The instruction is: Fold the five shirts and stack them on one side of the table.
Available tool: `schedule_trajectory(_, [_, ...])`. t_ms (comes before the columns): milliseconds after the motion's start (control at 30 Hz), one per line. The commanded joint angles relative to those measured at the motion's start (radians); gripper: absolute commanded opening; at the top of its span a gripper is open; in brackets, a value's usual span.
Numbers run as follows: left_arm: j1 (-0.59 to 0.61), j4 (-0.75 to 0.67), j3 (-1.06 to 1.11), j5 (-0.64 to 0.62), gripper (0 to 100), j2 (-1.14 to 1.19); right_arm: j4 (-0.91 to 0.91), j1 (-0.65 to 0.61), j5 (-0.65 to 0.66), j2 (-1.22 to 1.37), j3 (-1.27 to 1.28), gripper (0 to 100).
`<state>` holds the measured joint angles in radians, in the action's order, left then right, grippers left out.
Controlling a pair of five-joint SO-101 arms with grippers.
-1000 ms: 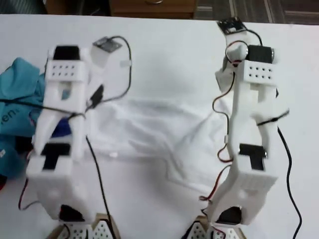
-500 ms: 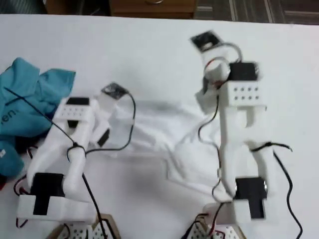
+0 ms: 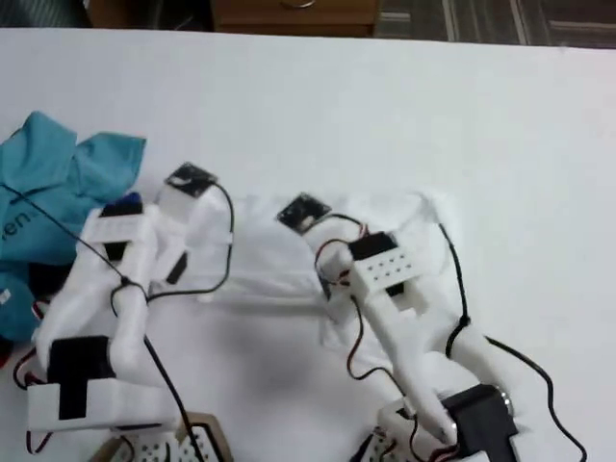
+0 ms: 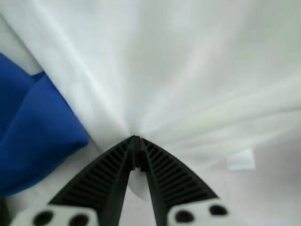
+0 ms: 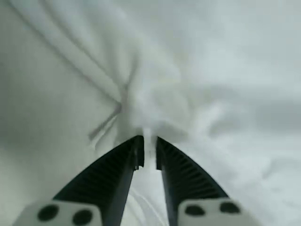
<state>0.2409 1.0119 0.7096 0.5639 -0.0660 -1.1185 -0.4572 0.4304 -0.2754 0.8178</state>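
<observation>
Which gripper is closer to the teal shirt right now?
Left. The left gripper pinches the white shirt at its end toward the teal shirt; the right gripper pinches the white shirt nearer its middle, farther away.

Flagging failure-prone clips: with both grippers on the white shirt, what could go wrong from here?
1. The left gripper and right gripper each pinch just a small bunch of the white shirt; the cloth may slip out mid-fold.
2. A blue cloth lies right beside the left gripper's pinch and could get dragged along.
3. The right arm's black cable trails by the shirt's edge and might snag it.
</observation>
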Motion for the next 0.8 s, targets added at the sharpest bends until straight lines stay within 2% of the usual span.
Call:
schedule_trajectory(0, [-0.041,0.029,-0.004,-0.005,3,-0.044,-0.028,0.002,0.000,-0.048,0.002,16.5])
schedule_trajectory(167, [-0.094,0.055,-0.022,-0.063,3,-0.046,-0.107,0.085,0.002,-0.067,0.006,17.3])
schedule_trajectory(300, [-0.103,0.066,-0.061,-0.083,3,-0.046,-0.105,0.088,0.005,-0.059,0.035,17.6])
schedule_trajectory(467, [-0.101,0.054,-0.064,-0.094,3,-0.043,-0.058,0.091,0.069,-0.058,0.110,17.6])
schedule_trajectory(767, [-0.101,-0.066,0.007,-0.095,3,-0.037,-0.036,0.097,0.074,-0.061,0.170,16.6])
